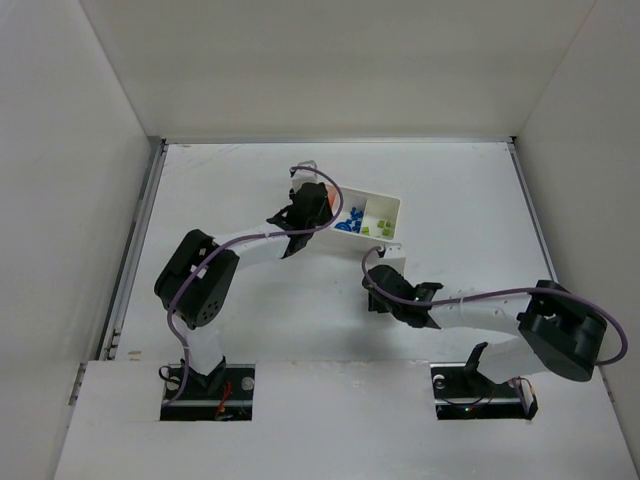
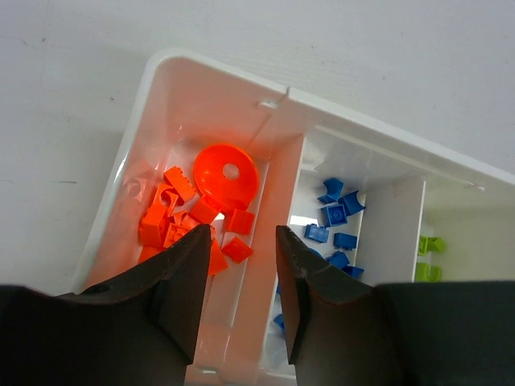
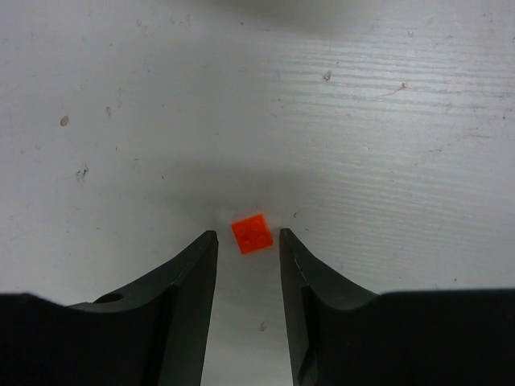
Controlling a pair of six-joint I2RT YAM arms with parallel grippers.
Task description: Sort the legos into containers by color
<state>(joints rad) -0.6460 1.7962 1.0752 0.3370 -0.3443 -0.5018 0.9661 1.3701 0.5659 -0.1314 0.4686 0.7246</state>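
Legos [image 2: 173, 219] sit sorted in the tray [image 2: 161, 72]; one orange-red cube [image 3: 252, 233] lies on the tabletop [image 3: 241, 96] between the right tool [image 3: 247, 233] and its narrowly parted tips, ready for pinching. Left tool [image 2: 243, 231], parted and empty, hangs above the orange compartment [image 2: 141, 173].

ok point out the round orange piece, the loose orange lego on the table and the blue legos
round orange piece [image 2: 219, 183]: left wrist view, flat face beside its hole
loose orange lego [image 3: 253, 233]: right wrist view, centre of top face
blue legos [image 2: 335, 215]: left wrist view, one cube mid-cluster
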